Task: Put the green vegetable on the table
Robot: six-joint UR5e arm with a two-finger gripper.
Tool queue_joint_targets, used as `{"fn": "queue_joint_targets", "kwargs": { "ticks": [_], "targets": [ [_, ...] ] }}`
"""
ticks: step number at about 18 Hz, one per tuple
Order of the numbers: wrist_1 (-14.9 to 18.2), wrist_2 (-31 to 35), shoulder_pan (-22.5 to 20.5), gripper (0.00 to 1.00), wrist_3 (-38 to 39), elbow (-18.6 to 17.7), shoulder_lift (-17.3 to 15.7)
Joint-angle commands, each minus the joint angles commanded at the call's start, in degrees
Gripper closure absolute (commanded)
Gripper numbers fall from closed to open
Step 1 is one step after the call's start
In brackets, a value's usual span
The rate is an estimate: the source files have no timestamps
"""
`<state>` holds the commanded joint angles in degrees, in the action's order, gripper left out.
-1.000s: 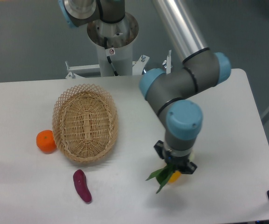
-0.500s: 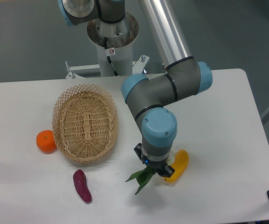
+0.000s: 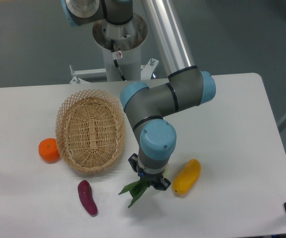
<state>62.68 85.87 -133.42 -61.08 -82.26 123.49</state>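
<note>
The green vegetable (image 3: 134,191) shows only its dark leaves, sticking out down and left from under my gripper (image 3: 147,181). The gripper points straight down over the white table (image 3: 232,129) and is shut on the vegetable; its fingers are mostly hidden by the wrist. Whether the leaves touch the tabletop I cannot tell. The stalk base is hidden under the gripper.
A yellow oblong fruit (image 3: 187,176) lies just right of the gripper. A purple sweet potato (image 3: 87,197) lies to its left. The woven basket (image 3: 90,130) stands further left, with an orange (image 3: 48,149) beside it. The arm's elbow crosses above the table's middle.
The gripper has carried the green vegetable leftward, away from above the yellow fruit, which now lies fully uncovered on the table.
</note>
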Motion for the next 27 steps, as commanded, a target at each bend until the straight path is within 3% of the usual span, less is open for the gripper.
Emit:
{"fn": "queue_joint_targets", "kwargs": {
  "ticks": [3,12,19,23,27],
  "targets": [
    [-3.70,0.09,0.09,0.01,0.09,-1.67,-0.44],
    [-3.62,0.62,-0.70,0.00,-0.62,-2.12,-2.11],
    [-3.27,0.53,-9.12,0.00,-4.81,-0.10,-4.57],
    [-0.47,0.88,-13.26,0.00,-11.23,2.18,-4.57],
    [7.44,2.45,-16.43,0.00,-15.29,7.80,-3.61]
  ]
}}
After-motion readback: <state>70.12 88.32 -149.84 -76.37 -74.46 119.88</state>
